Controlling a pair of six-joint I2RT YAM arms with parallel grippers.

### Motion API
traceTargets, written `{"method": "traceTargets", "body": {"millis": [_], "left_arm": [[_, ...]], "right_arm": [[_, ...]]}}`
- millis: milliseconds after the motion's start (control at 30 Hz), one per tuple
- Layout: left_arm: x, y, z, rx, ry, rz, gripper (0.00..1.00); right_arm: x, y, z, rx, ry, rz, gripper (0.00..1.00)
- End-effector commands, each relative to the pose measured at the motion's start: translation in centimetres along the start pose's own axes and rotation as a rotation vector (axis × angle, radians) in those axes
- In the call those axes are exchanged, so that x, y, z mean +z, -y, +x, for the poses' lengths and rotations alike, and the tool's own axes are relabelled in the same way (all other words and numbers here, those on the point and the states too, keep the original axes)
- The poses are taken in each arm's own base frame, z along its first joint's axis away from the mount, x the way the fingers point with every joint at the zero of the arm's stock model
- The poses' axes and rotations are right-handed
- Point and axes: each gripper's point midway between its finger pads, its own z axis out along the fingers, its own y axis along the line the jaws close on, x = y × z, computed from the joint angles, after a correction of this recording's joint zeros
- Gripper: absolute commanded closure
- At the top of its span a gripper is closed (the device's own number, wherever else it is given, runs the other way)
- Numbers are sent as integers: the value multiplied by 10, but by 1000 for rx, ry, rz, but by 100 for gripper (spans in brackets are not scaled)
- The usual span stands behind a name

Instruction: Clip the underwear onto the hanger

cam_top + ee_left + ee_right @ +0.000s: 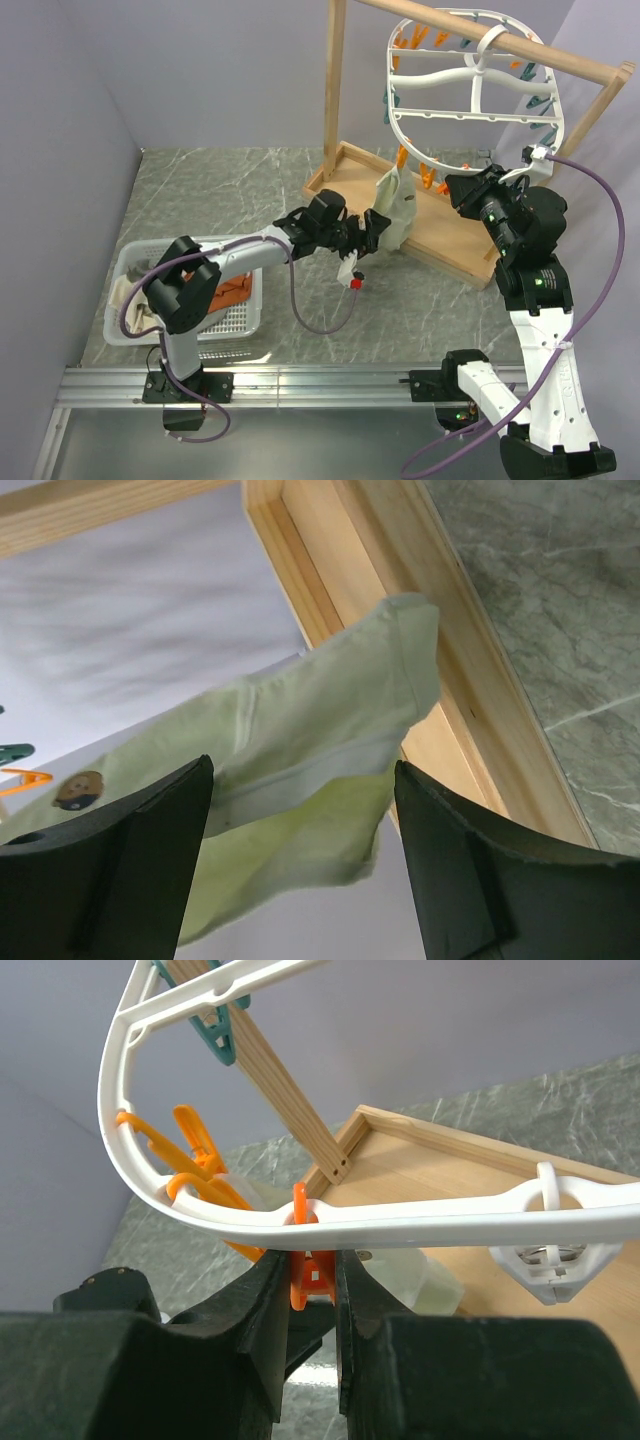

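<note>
Nearest us, by the left arm's base, the basket of spare cloths plays no part. Further out, the left tool is spread wide, its fingers standing either side of the underwear without closing on it, so as we read it this arm gives the cloth no support. The underwear hangs limp from the lower rim of the hanger, its free end dangling over the base of the stand. At that rim the right tool is pressed onto an orange pin, pinching it, with pale fabric showing just behind and below. We cannot tell whether the pin's mouth actually has cloth in it. That is the main risk. If the squeeze is holding the pin open and the hem sits shallow or beside the mouth, letting go would bite on nothing, and the underwear would hang only from the other orange pin, to the left. Second risk: the hanger hangs only by its hook on the stand's top bar, so a sideways drag from the right arm could swing or tilt it and shake the cloth loose. Third: if the left tool closes and pulls down, it may tug the hem out of a weak bite.
</note>
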Motion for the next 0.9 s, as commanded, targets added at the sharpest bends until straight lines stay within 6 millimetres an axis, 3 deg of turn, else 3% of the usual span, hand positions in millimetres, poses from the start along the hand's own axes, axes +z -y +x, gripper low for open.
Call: {"method": "traceTargets", "body": {"millis": [0,167,267,433,467,500,567,633,667,733,767,800,867], "left_arm": [[2,-31,4,479,-15,15,21],[7,-24,5,485,3,51,24],[6,-29,-4,469,42,47,29],[2,-32,-33,330,122,87,53],[1,-25,-40,277,151,127,61],[-1,-38,-39,255,147,118,64],[4,-41,-45,146,149,148,78],[2,-51,-48,51,141,185,83],[3,-66,-44,22,130,175,87],[2,-58,-53,-101,137,252,90],[5,-71,-50,-131,131,242,94],[3,-64,-57,-216,143,290,95],[7,-73,-56,-277,138,294,99]], "right_arm": [[-2,-6,-12,-9,41,-20,100],[-2,-6,-11,-9,41,-20,100],[-3,-5,-11,-14,44,-19,100],[-3,-5,-12,-14,45,-23,100],[-3,-6,-11,-13,44,-25,100],[-3,-6,-11,-13,44,-25,100],[-4,-6,-12,-15,46,-29,100],[-4,-6,-12,-15,48,-28,100],[-5,-7,-12,-15,47,-29,100],[-5,-7,-13,-16,49,-32,100],[-6,-7,-13,-14,51,-32,100],[-5,-8,-12,-14,48,-34,100],[-5,-7,-12,-11,49,-32,100]]}}
